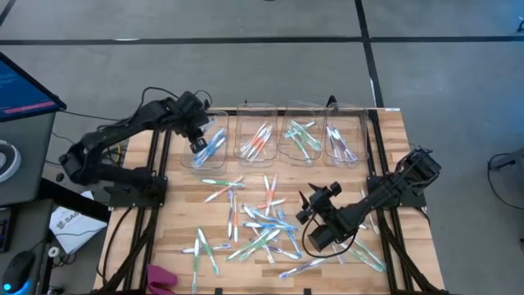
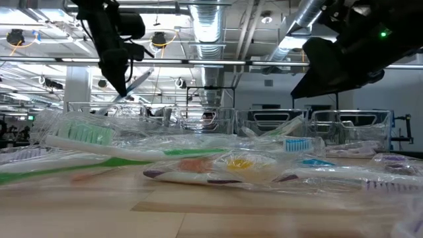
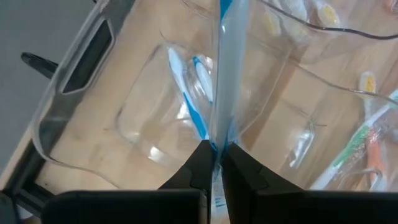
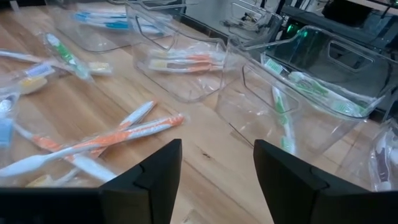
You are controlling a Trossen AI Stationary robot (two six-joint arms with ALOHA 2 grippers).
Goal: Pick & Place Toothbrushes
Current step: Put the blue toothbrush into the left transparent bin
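Many wrapped toothbrushes (image 1: pixel 260 223) lie scattered on the wooden table. My left gripper (image 1: pixel 199 145) hangs over the leftmost of several clear bins (image 1: pixel 211 141) at the far edge, shut on a blue toothbrush (image 3: pixel 225 68). More blue toothbrushes (image 3: pixel 186 81) lie on that bin's floor. My right gripper (image 4: pixel 217 174) is open and hovers above the pile's right part (image 1: pixel 305 209), touching nothing. An orange toothbrush (image 4: pixel 124 134) lies on the table ahead of it. My left gripper (image 3: pixel 216 149) pinches the blue toothbrush in its clear wrapper between its two fingers, at one end of it (image 3: pixel 216 140). The fingers come from above, pointing down into the bin. The toothbrush (image 2: pixel 135 82) is lifted clear and sticks out slanting beyond the fingertips.
The other bins hold orange (image 1: pixel 258 139), green (image 1: pixel 301 135) and purple (image 1: pixel 344 141) toothbrushes. A pink object (image 1: pixel 161 279) lies at the table's near left corner. Black frame rails (image 1: pixel 372 147) run along the table's sides. Bare wood lies between the pile and the bins.
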